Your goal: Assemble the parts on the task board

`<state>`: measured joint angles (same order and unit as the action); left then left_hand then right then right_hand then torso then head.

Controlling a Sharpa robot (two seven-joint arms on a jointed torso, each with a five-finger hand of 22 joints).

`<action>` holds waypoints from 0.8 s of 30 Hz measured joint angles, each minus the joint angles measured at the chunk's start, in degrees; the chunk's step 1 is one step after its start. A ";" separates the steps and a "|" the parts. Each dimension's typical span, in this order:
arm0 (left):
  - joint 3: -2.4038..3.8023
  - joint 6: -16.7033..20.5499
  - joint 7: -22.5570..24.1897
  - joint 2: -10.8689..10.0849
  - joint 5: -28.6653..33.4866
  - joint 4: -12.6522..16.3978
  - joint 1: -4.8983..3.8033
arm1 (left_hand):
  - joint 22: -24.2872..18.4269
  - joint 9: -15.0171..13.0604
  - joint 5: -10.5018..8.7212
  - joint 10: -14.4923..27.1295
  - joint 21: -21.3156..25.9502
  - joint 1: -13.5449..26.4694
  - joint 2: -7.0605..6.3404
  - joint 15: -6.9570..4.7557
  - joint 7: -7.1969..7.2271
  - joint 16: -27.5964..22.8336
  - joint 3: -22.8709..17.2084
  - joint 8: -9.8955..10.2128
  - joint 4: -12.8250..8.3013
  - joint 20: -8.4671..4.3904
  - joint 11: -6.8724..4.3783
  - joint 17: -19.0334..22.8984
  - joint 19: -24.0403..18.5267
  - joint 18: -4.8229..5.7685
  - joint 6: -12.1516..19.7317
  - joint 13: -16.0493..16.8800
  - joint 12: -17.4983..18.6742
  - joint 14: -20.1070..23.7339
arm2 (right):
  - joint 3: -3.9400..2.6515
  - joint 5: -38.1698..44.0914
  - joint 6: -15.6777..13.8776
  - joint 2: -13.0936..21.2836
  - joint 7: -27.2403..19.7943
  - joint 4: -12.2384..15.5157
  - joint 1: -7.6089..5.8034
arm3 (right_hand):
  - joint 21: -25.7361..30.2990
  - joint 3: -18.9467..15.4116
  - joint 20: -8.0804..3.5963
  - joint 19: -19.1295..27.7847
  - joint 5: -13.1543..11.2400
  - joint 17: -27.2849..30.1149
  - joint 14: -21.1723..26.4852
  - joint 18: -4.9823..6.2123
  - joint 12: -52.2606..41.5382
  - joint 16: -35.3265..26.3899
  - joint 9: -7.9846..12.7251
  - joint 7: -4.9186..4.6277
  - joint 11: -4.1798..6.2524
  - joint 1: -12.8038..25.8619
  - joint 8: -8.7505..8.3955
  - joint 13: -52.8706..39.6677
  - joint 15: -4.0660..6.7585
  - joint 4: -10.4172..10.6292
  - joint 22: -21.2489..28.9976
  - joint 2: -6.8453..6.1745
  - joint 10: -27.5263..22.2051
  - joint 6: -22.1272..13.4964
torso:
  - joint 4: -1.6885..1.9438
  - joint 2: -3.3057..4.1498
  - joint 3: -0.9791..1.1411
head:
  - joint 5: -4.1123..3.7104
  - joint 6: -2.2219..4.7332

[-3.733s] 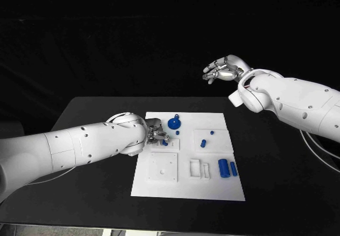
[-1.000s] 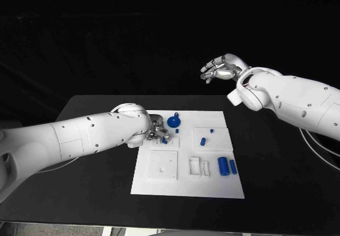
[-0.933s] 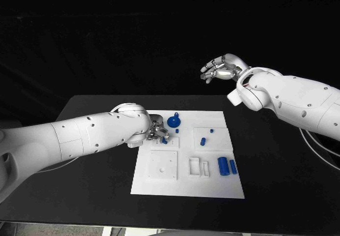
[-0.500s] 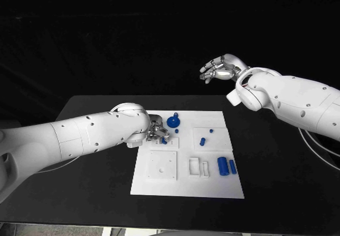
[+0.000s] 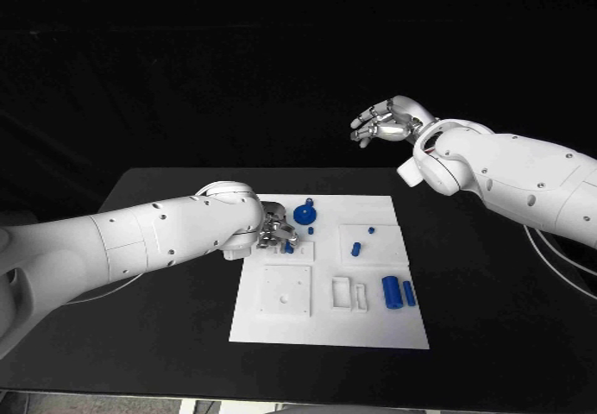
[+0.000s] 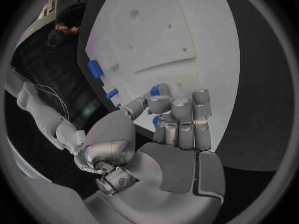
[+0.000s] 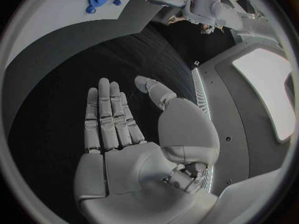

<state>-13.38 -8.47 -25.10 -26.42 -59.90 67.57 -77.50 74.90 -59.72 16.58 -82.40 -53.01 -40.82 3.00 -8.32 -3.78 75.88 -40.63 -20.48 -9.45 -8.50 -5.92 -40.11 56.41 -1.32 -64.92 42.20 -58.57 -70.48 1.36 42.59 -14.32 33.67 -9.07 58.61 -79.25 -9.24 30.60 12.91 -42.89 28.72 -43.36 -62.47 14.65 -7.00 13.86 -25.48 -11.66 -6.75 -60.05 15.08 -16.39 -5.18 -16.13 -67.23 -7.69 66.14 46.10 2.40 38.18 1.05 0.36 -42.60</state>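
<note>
Small smooth blue plastic part (image 6: pixel 154 91) pinched in left hand (image 6: pixel 177 122) fingertips, over flat white task board (image 5: pixel 373 319) at 10 o'clock; right hand (image 7: pixel 127 139) raised, fingers straight, slightly apart, holding nothing.

small blue part (image 6: pixel 154 91): mostly hidden behind my left hand's (image 6: pixel 177 117) curled fingers
my grip on it: cannot tell
task board (image 5: pixel 373 323) far-left corner: covered by my forearm

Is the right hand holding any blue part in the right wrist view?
No. The right hand lies flat with its fingers stretched out and nothing in it, raised away from the task board.
</note>
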 measured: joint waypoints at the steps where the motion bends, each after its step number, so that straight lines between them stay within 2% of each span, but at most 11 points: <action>1: 0.00 -0.05 0.00 0.07 0.03 -0.11 -0.01 | 0.00 -0.01 0.00 0.00 0.00 0.15 -0.13 0.00 0.06 0.00 0.00 -0.15 0.00 0.00 0.00 -0.04 0.00 0.00 -0.06 -0.03 0.00 0.00 | 0.00 0.00 0.04 -0.03 0.01 -0.01 0.00 | 0.00 0.00 0.00 0.00 0.13 0.00 0.05 0.00 0.00 0.00 0.00 0.00 0.00 0.00 0.00 0.05 -0.05 0.00 -0.02 0.00 0.00 0.00 | -0.01 0.00 0.00 | 0.01 0.01; 2: 0.00 -0.09 0.00 0.13 0.05 -0.19 -0.02 | 0.00 -0.02 0.00 0.00 0.00 0.23 -0.20 0.00 0.10 0.00 0.00 -0.20 0.00 0.00 0.00 -0.06 0.00 -0.05 -0.10 -0.08 -0.19 0.00 | 0.00 0.00 0.08 -0.05 0.01 -0.01 0.00 | 0.22 0.00 0.12 0.12 0.13 0.00 0.05 0.00 0.00 0.00 0.00 0.00 0.00 0.00 0.00 0.06 -0.05 0.00 -0.03 0.00 0.00 0.00 | -0.01 0.00 0.00 | 0.02 0.00; 4: 0.00 -0.13 -0.03 0.26 0.09 -0.35 -0.03 | 0.02 -0.04 0.00 0.00 0.00 0.36 -0.21 0.01 0.11 0.00 -0.25 -0.32 -0.24 0.00 0.00 -0.06 0.00 -0.92 -0.11 -0.13 -0.22 0.00 | 0.00 0.00 0.14 -0.07 0.02 -0.01 0.02 | 0.22 0.00 0.20 0.20 0.13 0.00 0.05 0.00 0.15 0.00 0.00 0.00 0.00 0.00 0.00 0.06 -0.05 0.00 -0.03 0.00 0.00 0.00 | -0.01 0.01 -0.01 | 0.03 0.00; 17: -0.02 -0.62 -0.26 0.67 0.17 -0.78 -0.16 | 0.04 0.13 -0.16 0.20 -0.23 -0.61 -1.61 0.10 0.29 0.00 -1.25 -0.32 -1.24 0.00 0.20 -0.05 0.00 -0.91 -0.29 -0.39 -0.22 -0.08 | 0.00 0.02 0.37 -0.07 0.07 -0.02 0.09 | 0.45 0.00 0.33 0.33 0.58 0.01 0.26 0.00 0.23 -0.22 0.07 -0.14 0.00 0.00 0.00 0.11 -0.25 0.00 -0.10 0.00 0.00 -0.14 | -0.06 0.02 -0.04 | 0.05 -0.11; 24: 0.02 -0.98 -0.44 0.68 0.18 -0.75 -0.20 | 0.03 0.03 0.69 0.20 -0.22 -1.09 -2.05 0.12 0.30 0.00 -1.31 -0.32 -1.30 0.00 0.20 -0.05 0.00 -0.91 -0.30 -0.54 -0.22 -0.08 | 0.00 0.03 0.52 -0.11 0.08 -0.02 0.19 | 0.45 0.00 0.23 0.64 0.58 0.01 0.26 0.00 0.23 -0.22 0.12 -0.13 0.00 0.00 0.00 0.11 -0.25 0.00 -0.15 0.00 0.00 -0.13 | -0.03 0.02 -0.03 | 0.03 -0.16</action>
<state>-13.36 -9.45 -25.54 -25.74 -59.72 66.82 -77.70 74.93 -59.69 17.26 -82.20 -53.24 -41.91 0.95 -8.20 -3.48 75.88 -41.94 -20.80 -10.75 -8.50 -5.72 -40.16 56.41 -2.23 -65.21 41.66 -58.78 -70.57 1.36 42.62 -13.80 33.56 -8.99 58.59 -79.05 -8.79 30.61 13.13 -42.25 29.29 -43.35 -62.21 14.66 -6.77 13.64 -25.36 -11.80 -6.76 -60.05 15.08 -16.28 -5.43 -16.13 -67.38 -7.69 66.14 45.97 2.37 38.20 1.02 0.39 -42.77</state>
